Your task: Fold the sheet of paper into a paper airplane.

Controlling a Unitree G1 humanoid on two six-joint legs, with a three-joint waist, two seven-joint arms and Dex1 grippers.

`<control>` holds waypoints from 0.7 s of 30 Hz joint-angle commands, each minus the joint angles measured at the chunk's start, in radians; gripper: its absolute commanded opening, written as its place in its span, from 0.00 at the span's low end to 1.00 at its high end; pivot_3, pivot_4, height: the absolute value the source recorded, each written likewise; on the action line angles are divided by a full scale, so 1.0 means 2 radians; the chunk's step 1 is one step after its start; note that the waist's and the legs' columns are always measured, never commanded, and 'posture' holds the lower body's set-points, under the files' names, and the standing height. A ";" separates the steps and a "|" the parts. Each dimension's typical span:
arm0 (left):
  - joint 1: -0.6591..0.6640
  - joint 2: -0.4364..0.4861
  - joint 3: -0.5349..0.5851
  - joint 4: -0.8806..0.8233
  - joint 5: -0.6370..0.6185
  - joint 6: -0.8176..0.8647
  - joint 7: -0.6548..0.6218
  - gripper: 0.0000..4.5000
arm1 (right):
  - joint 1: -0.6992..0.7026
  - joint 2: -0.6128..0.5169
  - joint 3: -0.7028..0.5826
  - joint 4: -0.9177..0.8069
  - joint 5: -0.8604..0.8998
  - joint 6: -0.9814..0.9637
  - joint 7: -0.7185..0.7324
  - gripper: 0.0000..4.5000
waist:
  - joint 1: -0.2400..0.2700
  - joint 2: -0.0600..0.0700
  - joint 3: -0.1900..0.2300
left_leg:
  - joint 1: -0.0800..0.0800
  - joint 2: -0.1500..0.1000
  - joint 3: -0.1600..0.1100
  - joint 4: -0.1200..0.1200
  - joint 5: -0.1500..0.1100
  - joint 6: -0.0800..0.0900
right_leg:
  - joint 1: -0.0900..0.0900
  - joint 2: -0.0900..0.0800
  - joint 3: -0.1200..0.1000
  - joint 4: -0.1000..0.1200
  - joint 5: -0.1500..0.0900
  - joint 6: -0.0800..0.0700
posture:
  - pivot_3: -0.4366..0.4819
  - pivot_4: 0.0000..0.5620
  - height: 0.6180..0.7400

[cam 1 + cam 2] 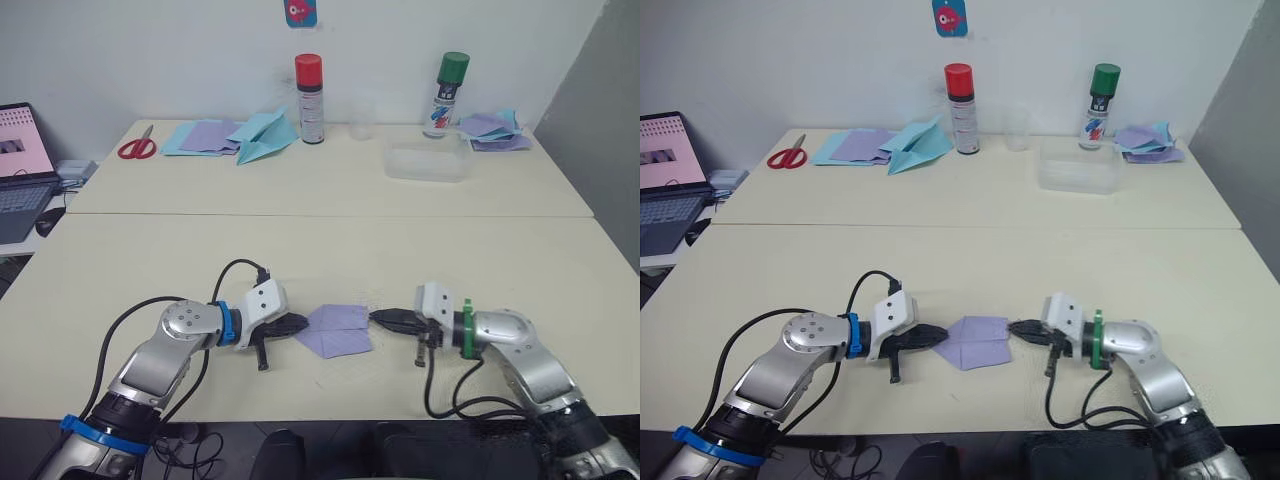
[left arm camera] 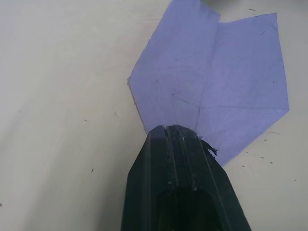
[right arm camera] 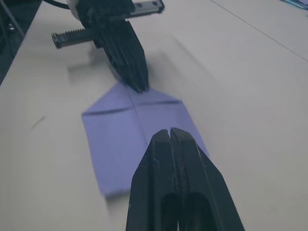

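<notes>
The sheet of paper lies flat near the front edge of the table, between the two grippers. It is thin lavender stock, matte, with a centre crease running from one gripper to the other and two diagonal folds that bring its left end to a blunt point; the right end is square. It is judged to be very light, limp and easily shifted or crumpled, so it is best pinned at the ends of the crease while a loose edge is lifted.

The left gripper is set at the sheet's 9 o'clock, its black ribbed fingers pressed together with the tips on the pointed end. The right gripper is set at 3 o'clock, its fingers likewise pressed together, the tips at the sheet's right end. Whether paper is pinched by either cannot be told.

The tabletop is smooth and cream-coloured. Toward 12 o'clock stand a red-capped spray can and a clear plastic tray. At 11 o'clock a larger light-blue paper airplane rests on loose sheets, with red scissors beside them
</notes>
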 commanded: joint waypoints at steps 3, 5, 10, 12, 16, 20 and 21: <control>0.013 0.001 -0.012 0.008 0.014 0.016 0.003 0.00 | -0.051 0.051 0.052 0.082 -0.063 -0.009 -0.032 0.00 | 0.001 0.000 0.000 | -0.001 0.000 0.000 0.000 0.000 0.000 | 0.000 0.000 0.000 0.000 0.000 0.000 | 0.48 0.27 1.00; 0.015 0.001 -0.001 -0.001 0.005 0.013 0.004 0.00 | -0.055 0.055 0.059 0.090 -0.069 -0.007 -0.031 0.00 | 0.001 0.000 0.000 | -0.002 0.000 0.001 0.000 0.000 0.000 | -0.001 0.000 0.000 0.000 0.000 0.000 | 0.48 0.27 1.00; -0.003 -0.035 0.035 -0.033 -0.041 0.017 0.024 0.00 | -0.046 0.046 0.069 0.088 -0.077 -0.007 -0.018 0.00 | 0.001 0.000 0.001 | -0.002 0.000 0.000 0.000 0.000 0.000 | -0.001 0.000 0.000 0.000 0.000 0.000 | 0.48 0.27 1.00; -0.008 -0.047 0.032 -0.041 -0.044 0.019 0.028 0.00 | -0.045 0.046 0.069 0.089 -0.078 -0.006 -0.018 0.00 | 0.001 0.000 0.001 | -0.002 0.000 0.000 0.000 0.000 0.000 | -0.001 0.000 -0.001 0.000 0.000 0.000 | 0.48 0.27 1.00; -0.002 -0.054 0.012 -0.046 -0.034 0.020 0.022 0.00 | -0.048 0.047 0.067 0.093 -0.076 0.003 -0.019 0.00 | 0.000 0.000 0.001 | -0.002 0.000 0.000 0.000 0.000 0.000 | -0.001 0.000 0.000 0.000 0.000 0.000 | 0.48 0.27 1.00; 0.023 -0.041 -0.008 -0.037 -0.011 0.013 0.019 0.00 | -0.050 0.044 0.063 0.093 -0.078 0.013 -0.022 0.00 | 0.000 0.000 0.001 | -0.002 0.000 0.000 0.000 0.000 0.000 | -0.001 0.000 0.000 0.000 0.000 0.000 | 0.48 0.27 1.00; 0.030 -0.035 -0.007 -0.034 -0.007 0.010 0.018 0.00 | -0.049 0.043 0.063 0.090 -0.078 0.013 -0.022 0.00 | 0.000 0.000 0.001 | -0.002 0.000 0.000 0.000 0.000 0.000 | -0.001 0.000 0.000 0.000 0.000 0.000 | 0.48 0.27 1.00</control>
